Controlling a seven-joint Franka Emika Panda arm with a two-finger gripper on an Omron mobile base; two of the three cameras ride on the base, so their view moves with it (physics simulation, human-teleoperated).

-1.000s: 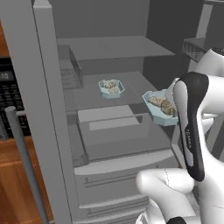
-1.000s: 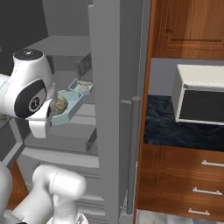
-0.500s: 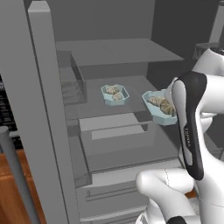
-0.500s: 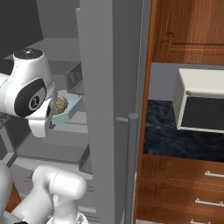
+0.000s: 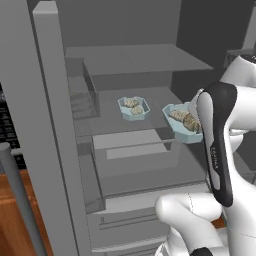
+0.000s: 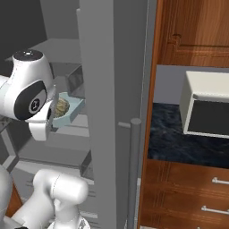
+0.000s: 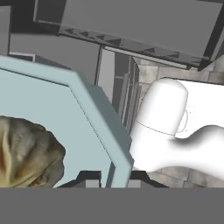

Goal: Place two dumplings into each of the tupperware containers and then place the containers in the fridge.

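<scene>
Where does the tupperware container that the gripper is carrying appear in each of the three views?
Left base view: held container right of centre, partly behind the arm.
Right base view: held container left of centre, beside the white joint.
Hand view: held container across the left half, rim between the fingertips.
Shared landmark: a dumpling inside it.

The base has driven closer to the tall grey steel-look fridge (image 5: 125,60), so both base views have shifted: its shelves loom larger and the dark oven at the left edge has nearly slid from the left base view. The shallow pale-blue tray (image 5: 180,127) gripped by the pincer (image 7: 111,177), dumplings (image 5: 186,120) inside, now hangs nearer the matching tray (image 5: 134,108) resting on the shelf (image 5: 112,125).
</scene>
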